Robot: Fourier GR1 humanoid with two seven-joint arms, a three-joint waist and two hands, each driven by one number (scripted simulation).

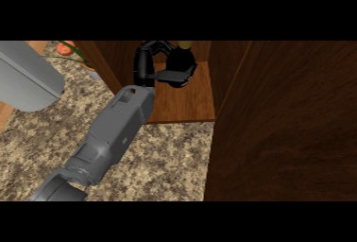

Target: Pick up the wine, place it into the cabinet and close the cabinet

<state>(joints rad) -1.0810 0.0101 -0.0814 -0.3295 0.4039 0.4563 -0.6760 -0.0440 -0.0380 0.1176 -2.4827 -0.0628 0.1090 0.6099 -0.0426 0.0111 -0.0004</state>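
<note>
A: Where is the hand?
B: 1 grey forearm reaches into the open wooden cabinet; the left hand curls round the dark wine bottle, upright on the cabinet's shelf

You are looking at a home kitchen: a speckled beige-brown granite counter, a dark brown wooden cabinet standing open on it, and a rounded grey metal appliance alongside.
</note>
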